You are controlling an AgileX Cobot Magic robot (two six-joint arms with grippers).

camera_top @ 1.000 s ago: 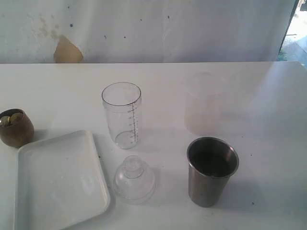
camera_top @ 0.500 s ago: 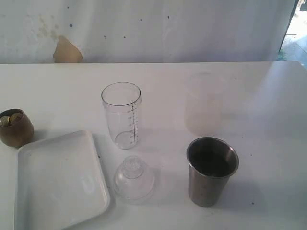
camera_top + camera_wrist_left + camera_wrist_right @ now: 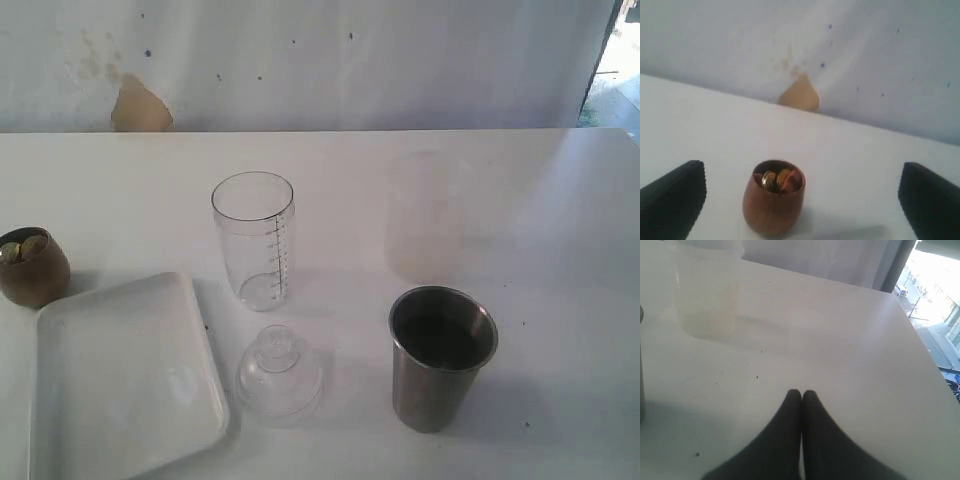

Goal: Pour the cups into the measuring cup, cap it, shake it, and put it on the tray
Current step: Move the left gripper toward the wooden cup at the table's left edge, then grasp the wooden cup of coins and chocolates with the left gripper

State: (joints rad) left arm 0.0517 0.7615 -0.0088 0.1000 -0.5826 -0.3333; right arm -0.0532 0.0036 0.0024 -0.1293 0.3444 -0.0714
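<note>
The brown wooden cup (image 3: 32,266) stands at the table's left edge with small gold and brown pieces in it. In the left wrist view the same wooden cup (image 3: 773,197) sits between the wide-apart fingers of my left gripper (image 3: 802,192), which is open and touches nothing. The clear measuring cup (image 3: 254,239) stands upright mid-table. The dome cap (image 3: 279,373) rests just in front of it. The steel tumbler (image 3: 440,356) stands front right, and the frosted cup (image 3: 424,215) behind it. The white tray (image 3: 120,380) lies front left. My right gripper (image 3: 801,392) is shut and empty over bare table; the frosted cup (image 3: 706,290) is ahead of it.
A stained white wall (image 3: 300,60) runs along the table's far edge, with a tan patch (image 3: 139,105). A bright opening (image 3: 935,285) shows beyond the table's right end. Neither arm appears in the exterior view.
</note>
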